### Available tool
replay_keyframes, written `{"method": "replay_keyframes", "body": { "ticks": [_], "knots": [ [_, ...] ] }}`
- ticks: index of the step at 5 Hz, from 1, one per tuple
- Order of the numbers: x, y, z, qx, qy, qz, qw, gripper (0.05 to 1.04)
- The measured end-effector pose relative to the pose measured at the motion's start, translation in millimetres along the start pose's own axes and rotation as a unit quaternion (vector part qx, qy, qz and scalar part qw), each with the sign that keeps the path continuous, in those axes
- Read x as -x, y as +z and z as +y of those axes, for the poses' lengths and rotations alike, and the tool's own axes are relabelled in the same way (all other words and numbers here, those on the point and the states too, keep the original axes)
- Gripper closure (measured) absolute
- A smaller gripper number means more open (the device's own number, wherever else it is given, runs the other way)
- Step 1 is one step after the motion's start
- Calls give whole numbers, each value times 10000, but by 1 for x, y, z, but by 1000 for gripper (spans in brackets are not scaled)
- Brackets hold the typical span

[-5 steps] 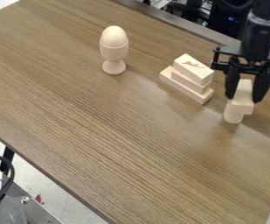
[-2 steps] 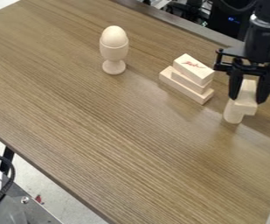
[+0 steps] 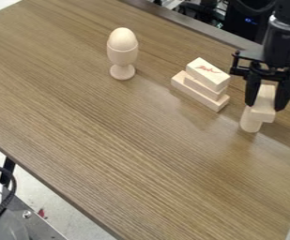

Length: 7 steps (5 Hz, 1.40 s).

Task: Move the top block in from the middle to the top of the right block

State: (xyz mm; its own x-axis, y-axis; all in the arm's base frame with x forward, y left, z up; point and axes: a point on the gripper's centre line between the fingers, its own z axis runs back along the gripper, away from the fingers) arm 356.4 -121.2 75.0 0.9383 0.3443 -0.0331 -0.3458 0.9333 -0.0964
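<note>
On the wooden counter (image 3: 122, 145), the pale egg cup (image 3: 122, 56) stands upright, toward the upper left of the camera view. It has a narrow stem and a round foot. In its bowl there is an egg-shaped piece (image 3: 122, 36), and the rounded upper part of this piece rises above the rim. The egg cup is well apart from the arm.

Between the egg cup and the arm there is a stack of three pale blocks. The lowest one is a long flat block (image 3: 200, 96), which lies on the counter and extends past the others at one end. On it lies the middle block (image 3: 203, 86), and on this one lies the uppermost block (image 3: 208, 73), which bears a red marking. This stack is the nearest neighbour of the end effector (image 3: 265, 106), just beside it on the left side of the view.

The end effector hangs down at the right, and it is narrowed around the rectangular block (image 3: 265, 97), with one finger at each side. This held block, which is the task's thing, is located at the top of the upright cylinder block (image 3: 250, 123) and hides a part of it. I cannot tell if its weight rests there. Beyond the far edge of the counter is dark equipment (image 3: 242, 22); at the lower left, a black cable (image 3: 11, 192) curves.
</note>
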Motion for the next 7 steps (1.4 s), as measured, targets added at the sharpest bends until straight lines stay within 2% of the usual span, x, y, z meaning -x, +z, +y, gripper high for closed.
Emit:
{"method": "replay_keyframes", "body": {
  "ticks": [3,4,5,6,7],
  "knots": [
    [4,-10,3,-57,-70,162,9998,590],
    [3,-10,3,-91,-93,150,9998,515],
    [5,-10,4,-109,-95,203,9997,213],
    [6,-11,4,-110,-103,230,9996,70],
    [7,-9,0,-2,-136,263,9996,78]
  ]
}}
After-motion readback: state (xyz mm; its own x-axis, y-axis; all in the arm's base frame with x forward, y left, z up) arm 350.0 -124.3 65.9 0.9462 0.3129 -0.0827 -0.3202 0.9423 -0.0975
